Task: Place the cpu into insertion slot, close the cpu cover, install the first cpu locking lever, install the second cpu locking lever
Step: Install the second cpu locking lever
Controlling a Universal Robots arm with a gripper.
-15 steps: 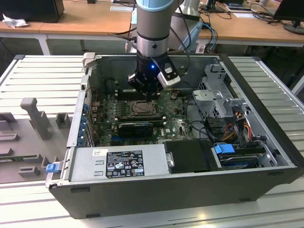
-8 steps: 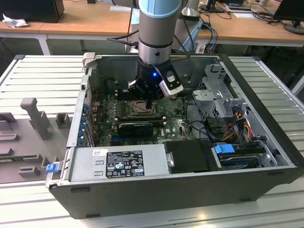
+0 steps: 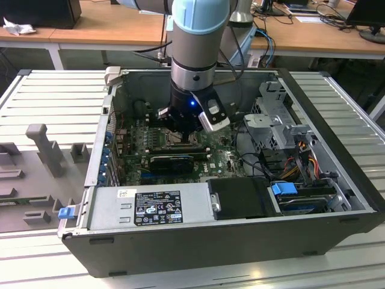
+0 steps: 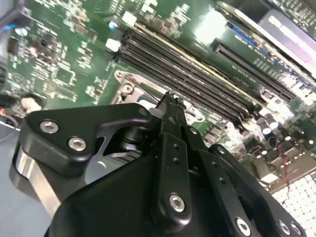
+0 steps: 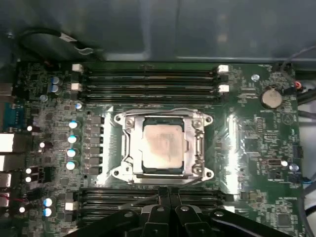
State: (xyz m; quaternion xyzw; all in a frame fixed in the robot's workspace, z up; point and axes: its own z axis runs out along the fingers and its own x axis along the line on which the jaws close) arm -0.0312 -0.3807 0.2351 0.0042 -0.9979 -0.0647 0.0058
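The grey, light-blue-jointed robot arm (image 3: 194, 48) hangs nearly vertical in the exterior view, wrist pointing straight down. Its black metal two-fingered hand (image 4: 170, 106) has its slim fingers (image 4: 172, 143) pressed together, tips meeting.

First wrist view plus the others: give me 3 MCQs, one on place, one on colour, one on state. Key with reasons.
1. Where is the cpu?
A. In the insertion slot
B. On the grey bench
C. On the power supply

2. What colour are the clips at the ends of the memory slots beside the socket?
A. Red
B. White
C. Yellow

3. How does the cpu cover lie?
A. Removed
B. Standing upright
C. Down flat around the chip

Key: 1 A, the cpu sits inside the insertion slot. 2 B, the clips are white. 3 C, the cpu cover frames the chip, lying flat.
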